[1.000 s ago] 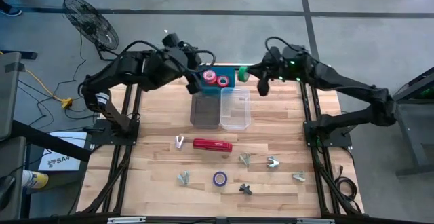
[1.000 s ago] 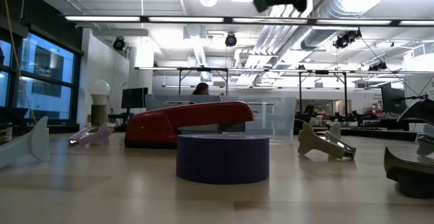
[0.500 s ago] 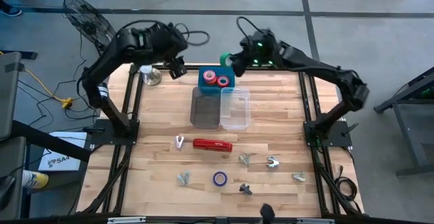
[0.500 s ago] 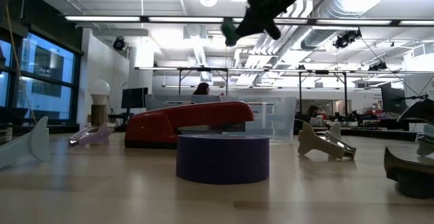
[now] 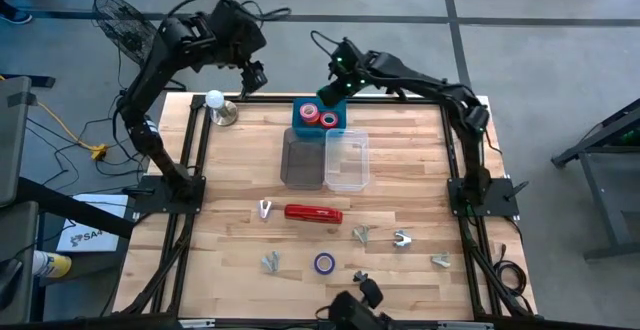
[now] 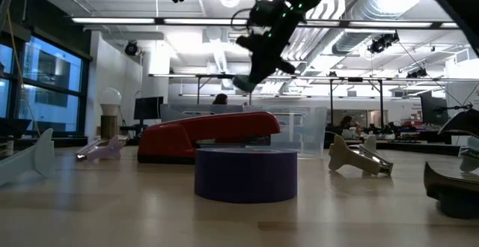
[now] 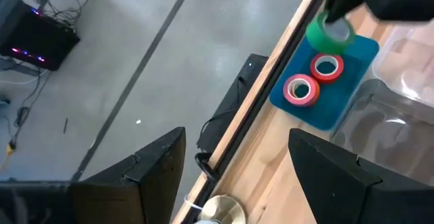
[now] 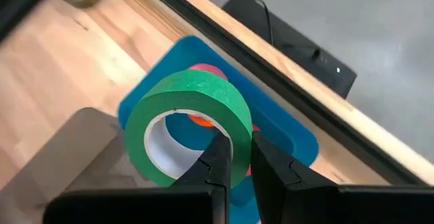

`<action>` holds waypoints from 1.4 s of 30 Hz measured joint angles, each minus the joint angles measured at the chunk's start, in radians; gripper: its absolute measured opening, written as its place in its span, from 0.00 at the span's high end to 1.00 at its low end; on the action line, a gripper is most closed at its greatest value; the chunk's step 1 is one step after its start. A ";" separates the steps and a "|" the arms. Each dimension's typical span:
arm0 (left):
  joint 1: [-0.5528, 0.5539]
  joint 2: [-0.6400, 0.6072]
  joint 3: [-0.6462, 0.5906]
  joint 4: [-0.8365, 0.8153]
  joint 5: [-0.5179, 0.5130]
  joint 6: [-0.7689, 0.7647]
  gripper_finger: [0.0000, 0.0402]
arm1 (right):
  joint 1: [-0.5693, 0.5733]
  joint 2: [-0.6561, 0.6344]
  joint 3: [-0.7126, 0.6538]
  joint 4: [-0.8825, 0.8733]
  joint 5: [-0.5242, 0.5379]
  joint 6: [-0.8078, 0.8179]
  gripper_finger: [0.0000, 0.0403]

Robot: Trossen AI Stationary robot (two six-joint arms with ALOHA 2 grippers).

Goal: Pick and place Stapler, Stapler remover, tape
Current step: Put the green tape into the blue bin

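We see the right gripper [image 8: 234,163] pinching the rim of a green tape roll [image 8: 186,125] between its fingers, holding it in the air above the blue tray [image 5: 305,113] at the table's [image 5: 230,180] far edge. Inside that tray lie a red roll [image 7: 327,66] and a pink roll [image 7: 300,89], side by side. The left gripper [image 7: 234,166] hangs beyond the table's far left corner with its jaws spread wide and nothing between them.

Just in front of the tray sit a dark grey bin and a clear bin [image 5: 325,158], touching each other. The red stapler [image 5: 313,213] lies flat near the table's middle, with a small staple remover [image 5: 264,208] just to its left. A purple roll [image 5: 324,263] rests nearer the front edge, well apart from the tray, among several more removers [image 5: 400,238].
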 joint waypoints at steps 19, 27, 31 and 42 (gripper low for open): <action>0.138 0.001 0.000 0.059 0.089 0.027 0.36 | 0.001 0.194 0.004 -0.027 -0.023 0.141 0.94; 0.145 0.001 0.000 0.058 0.098 0.034 0.36 | -0.017 0.199 0.004 -0.038 -0.008 0.195 0.94; 0.145 0.001 0.000 0.058 0.098 0.034 0.36 | -0.026 0.199 0.004 -0.047 -0.020 0.217 0.94; 0.145 0.001 0.000 0.058 0.098 0.034 0.36 | -0.032 0.222 0.004 -0.073 -0.050 0.246 0.91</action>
